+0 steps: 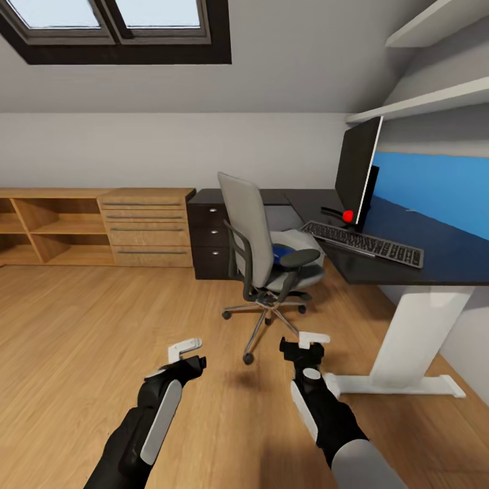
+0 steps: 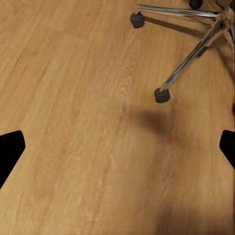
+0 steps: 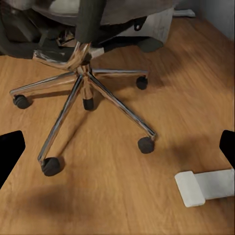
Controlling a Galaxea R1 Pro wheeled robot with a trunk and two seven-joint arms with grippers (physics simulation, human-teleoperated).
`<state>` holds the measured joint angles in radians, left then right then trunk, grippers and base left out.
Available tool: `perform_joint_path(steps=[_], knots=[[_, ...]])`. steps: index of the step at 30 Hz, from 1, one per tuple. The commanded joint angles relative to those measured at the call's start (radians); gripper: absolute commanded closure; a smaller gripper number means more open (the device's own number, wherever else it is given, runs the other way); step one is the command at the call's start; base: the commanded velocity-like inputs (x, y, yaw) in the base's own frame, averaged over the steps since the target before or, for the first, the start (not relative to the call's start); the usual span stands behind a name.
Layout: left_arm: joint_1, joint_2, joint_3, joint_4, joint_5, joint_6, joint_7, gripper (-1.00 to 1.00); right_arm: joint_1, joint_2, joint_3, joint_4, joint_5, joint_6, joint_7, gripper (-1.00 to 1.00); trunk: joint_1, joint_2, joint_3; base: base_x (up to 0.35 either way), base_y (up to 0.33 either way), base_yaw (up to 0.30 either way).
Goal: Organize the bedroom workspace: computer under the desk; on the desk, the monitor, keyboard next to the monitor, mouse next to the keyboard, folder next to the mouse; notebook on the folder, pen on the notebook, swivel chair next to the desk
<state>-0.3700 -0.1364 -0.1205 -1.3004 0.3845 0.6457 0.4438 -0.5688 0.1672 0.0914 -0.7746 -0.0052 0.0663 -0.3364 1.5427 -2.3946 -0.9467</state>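
1. The folder (image 1: 280, 254) is my target: a sliver of blue on the seat of the swivel chair (image 1: 261, 252), mostly hidden by the near armrest, so I can't judge how it lies.
2. The swivel chair stands just beside the bench (image 1: 435, 255), its side turned toward me; I judge I should approach from the open side of the seat rather than reach over the armrest.
3. On the bench, the keyboard (image 1: 362, 244) lies in front of the monitor (image 1: 358, 168), on the side toward the chair.
4. Left gripper (image 1: 186, 354) and right gripper (image 1: 307, 345) hang low, short of the chair's base; fingers wide, empty.
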Motion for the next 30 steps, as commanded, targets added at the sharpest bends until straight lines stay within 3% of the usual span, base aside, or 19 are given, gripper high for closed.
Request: perform_joint_path(steps=[1, 4, 7, 16, 22, 30], knots=[[0.056, 0.002, -0.017, -0.098, 0.010, 0.000, 0.008, -1.00, -0.012, -0.014, 0.002, 0.127, 0.031, -0.090, -0.008, -1.00, 0.000, 0.000, -0.001, 0.004, -0.002, 0.000], [0.098, 0.003, -0.021, -0.170, 0.010, 0.000, 0.008, -1.00, -0.065, -0.034, -0.002, 0.256, 0.032, -0.172, -0.008, -1.00, 0.000, 0.000, -0.001, 0.002, -0.001, 0.000], [0.109, 0.004, -0.022, -0.190, 0.010, 0.000, 0.009, -1.00, -0.108, -0.049, -0.005, 0.339, 0.030, -0.224, -0.010, -1.00, 0.000, 0.000, -0.001, 0.113, 0.000, 0.000], [0.111, 0.004, -0.021, -0.191, 0.011, 0.002, 0.009, -1.00, -0.130, -0.065, -0.007, 0.356, 0.030, -0.245, -0.013, -1.00, 0.000, 0.000, -0.001, 0.300, 0.000, 0.000], [0.111, 0.004, -0.021, -0.190, 0.012, 0.004, 0.008, -1.00, -0.134, -0.066, -0.007, 0.359, 0.031, -0.334, -0.071, -1.00, 0.000, 0.000, -0.001, 0.311, 0.000, 0.000], [0.111, 0.004, -0.021, -0.189, 0.014, 0.005, 0.009, -1.00, -0.134, -0.067, -0.009, 0.359, 0.030, -0.377, -0.095, -1.00, 0.000, 0.000, -0.001, 0.312, -0.024, 0.000]])
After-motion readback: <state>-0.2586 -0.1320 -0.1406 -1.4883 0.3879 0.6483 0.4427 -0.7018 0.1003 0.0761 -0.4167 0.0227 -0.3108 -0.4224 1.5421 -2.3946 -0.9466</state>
